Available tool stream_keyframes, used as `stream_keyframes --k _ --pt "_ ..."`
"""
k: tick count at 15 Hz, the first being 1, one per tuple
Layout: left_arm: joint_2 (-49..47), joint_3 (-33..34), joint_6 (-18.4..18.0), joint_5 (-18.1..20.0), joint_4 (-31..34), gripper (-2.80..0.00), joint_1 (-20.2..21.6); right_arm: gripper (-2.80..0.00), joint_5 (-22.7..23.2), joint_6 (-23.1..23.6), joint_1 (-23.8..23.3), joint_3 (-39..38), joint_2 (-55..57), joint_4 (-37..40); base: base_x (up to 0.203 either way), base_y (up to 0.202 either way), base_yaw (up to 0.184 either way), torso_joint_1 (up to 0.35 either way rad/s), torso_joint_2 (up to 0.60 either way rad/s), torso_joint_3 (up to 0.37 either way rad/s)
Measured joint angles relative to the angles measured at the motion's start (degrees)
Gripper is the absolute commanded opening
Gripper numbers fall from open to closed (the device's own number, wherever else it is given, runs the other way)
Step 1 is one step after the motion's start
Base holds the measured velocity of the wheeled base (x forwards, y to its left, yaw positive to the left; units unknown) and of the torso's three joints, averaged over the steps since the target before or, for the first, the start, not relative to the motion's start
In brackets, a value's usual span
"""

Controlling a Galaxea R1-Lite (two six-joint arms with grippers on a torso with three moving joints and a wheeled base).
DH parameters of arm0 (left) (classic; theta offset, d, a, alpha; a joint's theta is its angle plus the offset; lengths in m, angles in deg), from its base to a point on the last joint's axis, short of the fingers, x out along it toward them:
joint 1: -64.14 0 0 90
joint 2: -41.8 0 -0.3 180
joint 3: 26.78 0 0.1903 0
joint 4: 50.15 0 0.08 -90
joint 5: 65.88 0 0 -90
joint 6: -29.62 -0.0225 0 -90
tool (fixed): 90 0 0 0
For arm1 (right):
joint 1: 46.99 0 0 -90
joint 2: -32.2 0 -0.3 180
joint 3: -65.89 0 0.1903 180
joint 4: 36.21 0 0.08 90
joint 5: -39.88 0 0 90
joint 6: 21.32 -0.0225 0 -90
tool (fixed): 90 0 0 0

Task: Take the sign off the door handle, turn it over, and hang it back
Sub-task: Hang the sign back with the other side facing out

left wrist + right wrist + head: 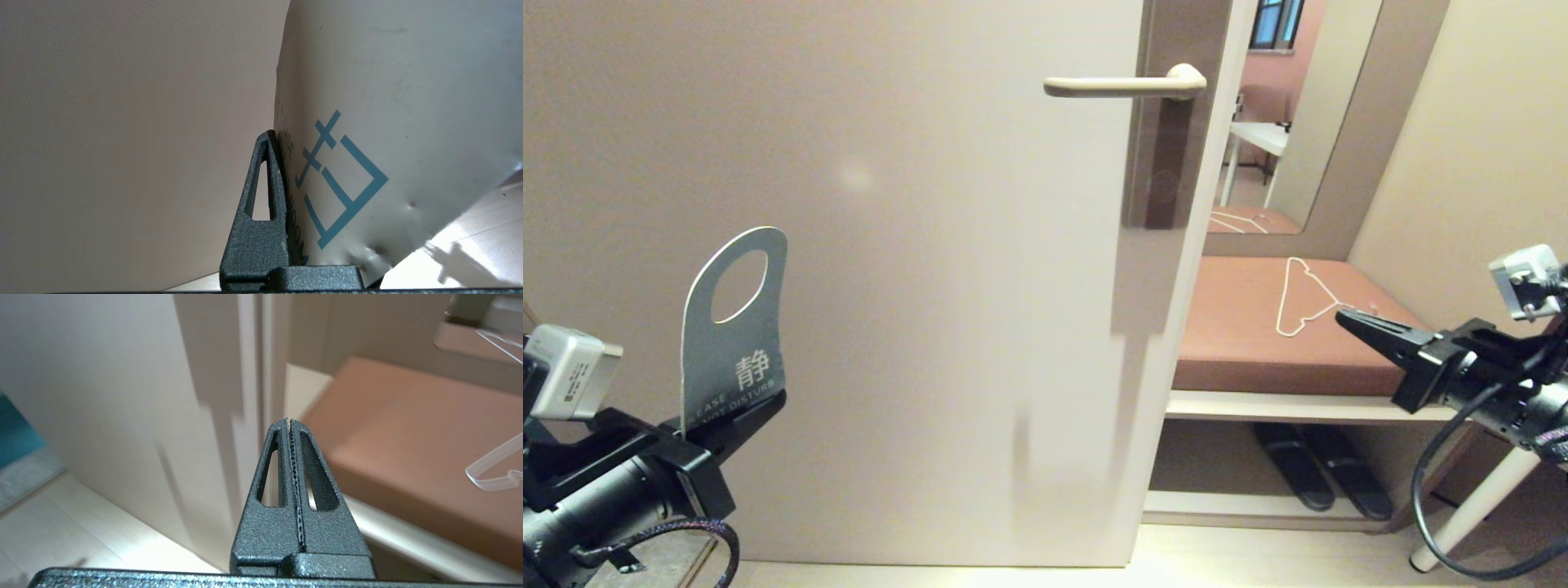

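Note:
The sign (pixel 737 327) stands upright at the lower left, its grey-blue "DO NOT DISTURB" side facing me and its oval hole on top. My left gripper (pixel 756 416) is shut on its lower edge. From the left wrist, the sign (pixel 388 102) shows its white side with blue print, pressed against one black finger (pixel 255 228). The door handle (pixel 1123 84) sticks out bare and level near the door's right edge, far above and right of the sign. My right gripper (pixel 1347 320) hovers low on the right, shut on nothing; its toothed fingertips meet at the right gripper (pixel 289 422).
The beige door (pixel 890 204) fills the left and middle. Right of it a brown bench (pixel 1241 327) carries a thin white wire clothes hanger (pixel 1303 298). Dark slippers (pixel 1319 474) lie on the shelf beneath. A mirror (pixel 1282 106) rises behind the bench.

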Motion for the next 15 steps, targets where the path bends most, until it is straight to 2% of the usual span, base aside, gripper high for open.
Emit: stream_keyframes --k 5,8,11,13,15 --pt "0.09 0.33 0.03 -0.03 0.01 -2.80 -0.01 -2.80 0.13 0.57 -1.34 -15.06 -13.30 1.63 0.000 0.000 0.000 0.000 0.00 0.000" --pt "0.15 0.46 0.01 -0.05 0.00 -2.80 -0.04 -2.80 -0.98 0.48 -1.62 -18.43 -23.77 9.26 0.000 0.000 0.000 0.000 0.00 0.000" --pt "0.52 0.50 0.03 -0.28 0.10 -2.80 -0.01 -2.80 -7.11 0.60 -1.78 -19.48 -34.12 20.03 0.000 0.000 0.000 0.000 0.00 0.000" --pt "0.54 0.68 -0.12 -2.38 0.29 -2.80 0.05 -2.80 -12.45 0.60 -1.82 -19.68 -40.54 26.94 0.000 0.000 0.000 0.000 0.00 0.000" --pt "0.50 0.74 -0.41 -4.29 0.44 -2.80 0.05 -2.80 -15.33 0.59 -1.87 -19.73 -47.84 34.78 0.000 0.000 0.000 0.000 0.00 0.000"
